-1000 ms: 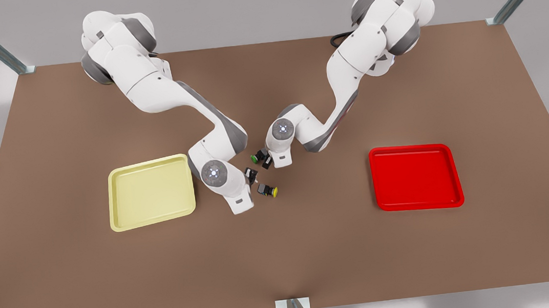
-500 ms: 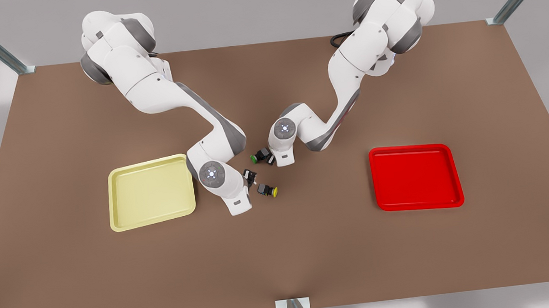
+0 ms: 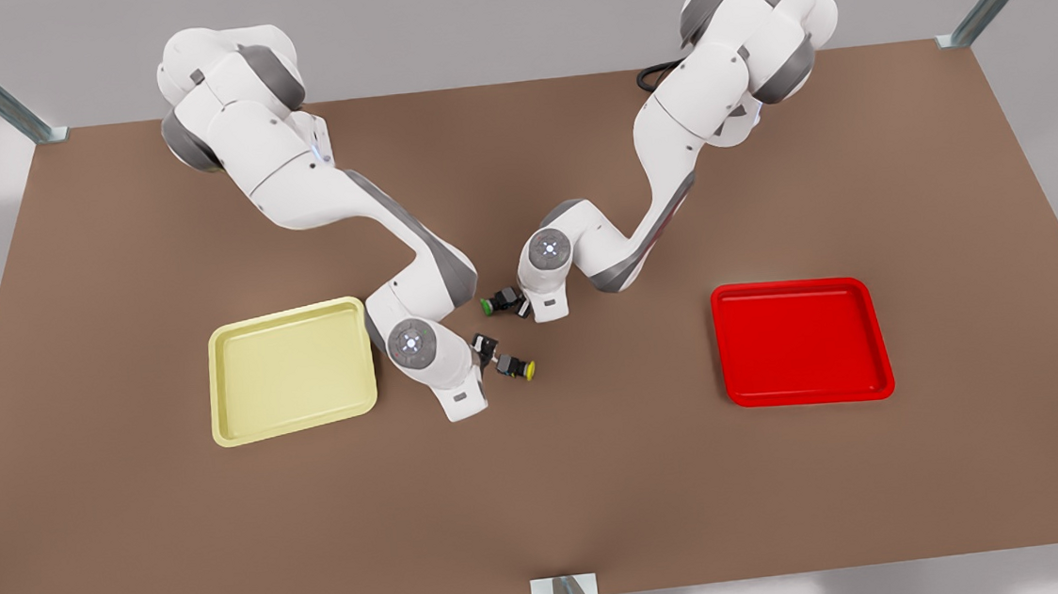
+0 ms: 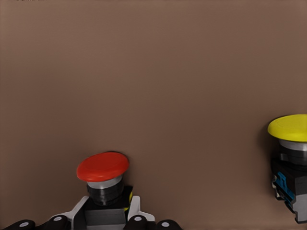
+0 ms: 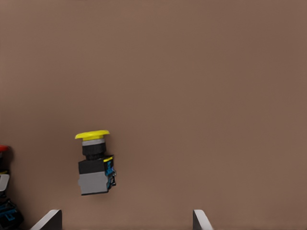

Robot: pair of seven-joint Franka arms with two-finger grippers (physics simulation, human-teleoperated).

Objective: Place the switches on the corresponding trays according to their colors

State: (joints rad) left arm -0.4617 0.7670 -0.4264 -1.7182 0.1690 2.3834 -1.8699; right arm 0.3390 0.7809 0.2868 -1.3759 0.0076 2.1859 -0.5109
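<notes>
In the left wrist view my left gripper (image 4: 106, 218) is shut on the dark body of the red switch (image 4: 103, 167), which lies on the brown table. From the front, that gripper (image 3: 486, 345) is on the arm at the right, near the table's middle. The yellow switch (image 3: 518, 368) (image 4: 288, 143) (image 5: 94, 163) lies loose beside it. My right gripper (image 3: 516, 304) (image 5: 124, 223) is open with nothing between its fingers. The green switch (image 3: 490, 306) lies right against my left gripper on the front view's left. The red tray (image 3: 802, 342) lies off on the front view's right.
Both trays hold nothing. Metal frame posts stand at the table's far corners (image 3: 952, 39), and a bracket (image 3: 561, 589) sits at the middle of the front edge. Wide bare table (image 3: 544, 485) lies in front of the trays.
The left arm's wrist has shifted slightly, its gripper staying at the red switch. The left gripper's fingers have drawn in under its hand beside the green switch. The switches have hardly moved.
</notes>
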